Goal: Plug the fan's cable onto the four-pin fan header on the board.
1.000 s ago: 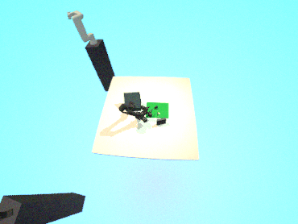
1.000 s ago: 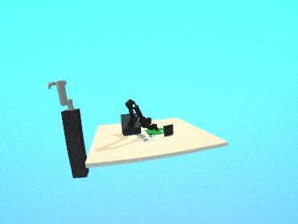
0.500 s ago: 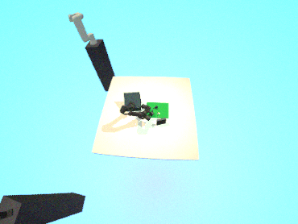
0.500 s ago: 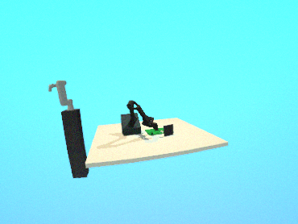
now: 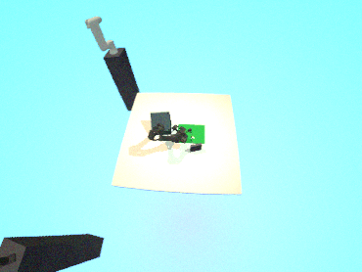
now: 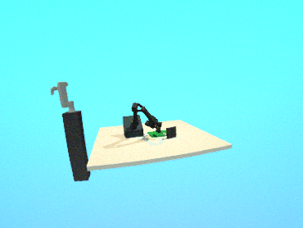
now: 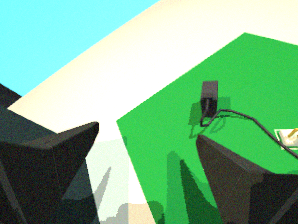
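The green board (image 5: 199, 131) (image 6: 152, 134) (image 7: 240, 60) lies on the table. In the wrist view, a small dark plug (image 7: 210, 91) stands over the board, with a thin dark cable (image 7: 241, 115) leading from its lower end to the right. A pale header with gold pins (image 7: 291, 136) is cut by the right edge; the plug is apart from it. Whether the plug touches the board is unclear. My gripper (image 5: 184, 139) (image 6: 159, 130) (image 7: 148, 132) is open and empty, its fingers wide apart. The plug is beyond the right fingertip, outside the gap. The dark fan (image 5: 196, 148) (image 6: 171, 132) stands beside the board.
A dark box (image 5: 160, 119) (image 6: 128, 123) stands by my arm's base on the pale table (image 5: 215, 171) (image 6: 196, 145). A grey arm (image 5: 99, 36) (image 6: 63, 96) on a black pillar (image 5: 121, 78) (image 6: 75, 145) stands off the table's left side. Another dark pillar (image 5: 64, 251) is at lower left.
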`<action>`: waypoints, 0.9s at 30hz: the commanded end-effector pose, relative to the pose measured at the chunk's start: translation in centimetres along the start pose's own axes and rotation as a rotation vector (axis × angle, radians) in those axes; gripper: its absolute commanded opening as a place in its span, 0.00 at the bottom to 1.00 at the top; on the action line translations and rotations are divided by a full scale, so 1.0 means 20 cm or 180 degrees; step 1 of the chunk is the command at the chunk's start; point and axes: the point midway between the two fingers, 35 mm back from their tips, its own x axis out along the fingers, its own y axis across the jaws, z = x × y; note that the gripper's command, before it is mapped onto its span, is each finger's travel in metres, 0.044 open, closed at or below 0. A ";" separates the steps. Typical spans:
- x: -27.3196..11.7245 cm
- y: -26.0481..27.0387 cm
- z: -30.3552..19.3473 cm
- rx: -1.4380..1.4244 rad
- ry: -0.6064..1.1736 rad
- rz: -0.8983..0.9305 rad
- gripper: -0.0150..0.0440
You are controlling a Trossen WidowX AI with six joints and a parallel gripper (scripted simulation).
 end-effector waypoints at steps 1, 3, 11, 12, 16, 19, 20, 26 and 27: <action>0.01 0.01 0.00 0.0120 0.0257 0.0055 1.00; 0.01 0.01 0.00 0.0164 0.0373 0.0072 1.00; 0.01 0.03 0.01 0.0312 0.0844 0.0075 1.00; 0.01 0.03 0.01 0.0327 0.0903 0.0068 1.00; 0.01 0.03 0.02 0.0380 0.1135 0.0024 1.00; 0.00 0.04 0.02 0.0412 0.1305 -0.0026 1.00; 0.00 0.04 0.02 0.0421 0.1361 -0.0046 1.00; -0.02 0.04 0.04 0.0458 0.1683 -0.0198 1.00; -0.02 0.04 0.04 0.0462 0.1734 -0.0229 1.00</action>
